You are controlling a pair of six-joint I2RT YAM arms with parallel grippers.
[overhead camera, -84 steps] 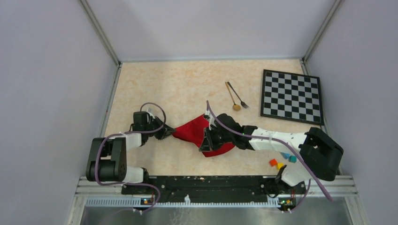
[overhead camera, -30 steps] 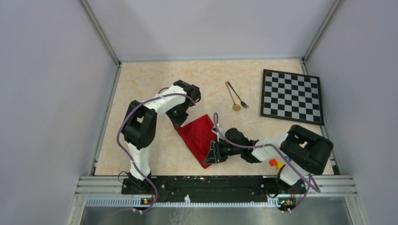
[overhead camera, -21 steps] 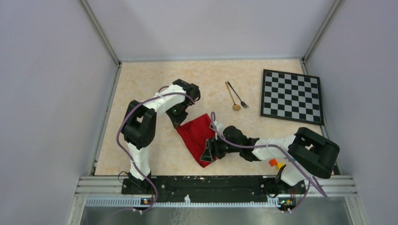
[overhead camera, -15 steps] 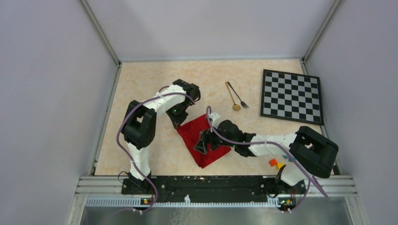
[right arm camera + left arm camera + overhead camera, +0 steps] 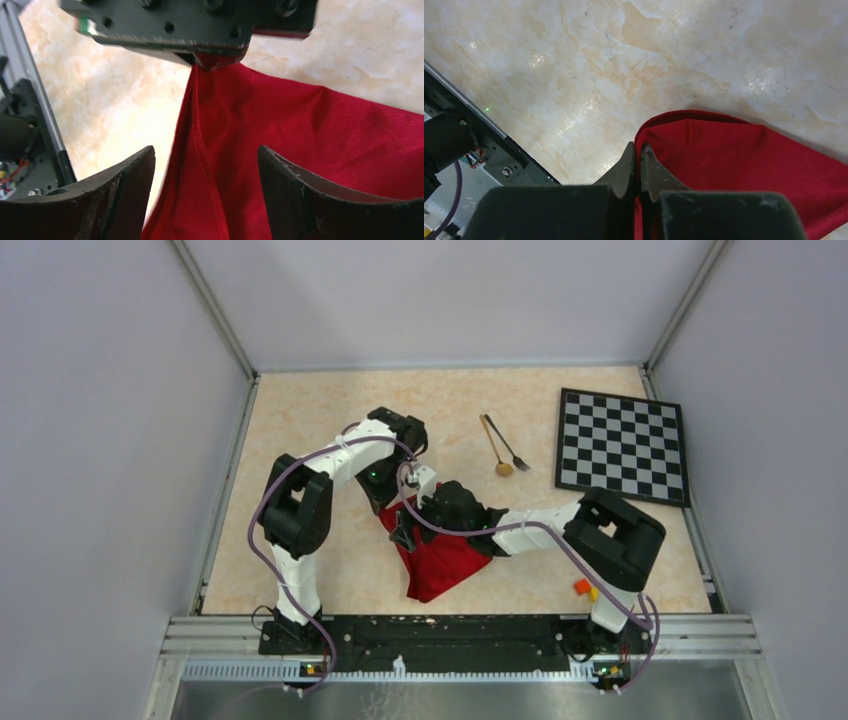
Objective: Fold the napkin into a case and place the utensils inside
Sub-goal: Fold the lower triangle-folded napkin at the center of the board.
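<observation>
The deep-red napkin (image 5: 446,556) lies folded in a loose long shape on the table's middle. My left gripper (image 5: 387,500) is shut on the cloth's far-left corner; in the left wrist view its jaws (image 5: 639,148) pinch the hem of the napkin (image 5: 734,160). My right gripper (image 5: 402,528) hangs open just over the same end, its fingers either side of a raised ridge of the napkin (image 5: 325,135), right gripper (image 5: 205,156) close below the left one's body. The gold spoon (image 5: 495,450) and dark fork (image 5: 511,449) lie side by side farther back, apart from the cloth.
A black-and-white checkered board (image 5: 622,445) lies at the back right. Small coloured blocks (image 5: 584,588) sit near the right arm's base. Grey walls close the table on three sides; a metal rail (image 5: 450,635) runs along the near edge.
My right gripper opened, let go of the napkin's near corner and moved up-left along the cloth toward the left gripper. The left gripper stayed shut on its corner.
</observation>
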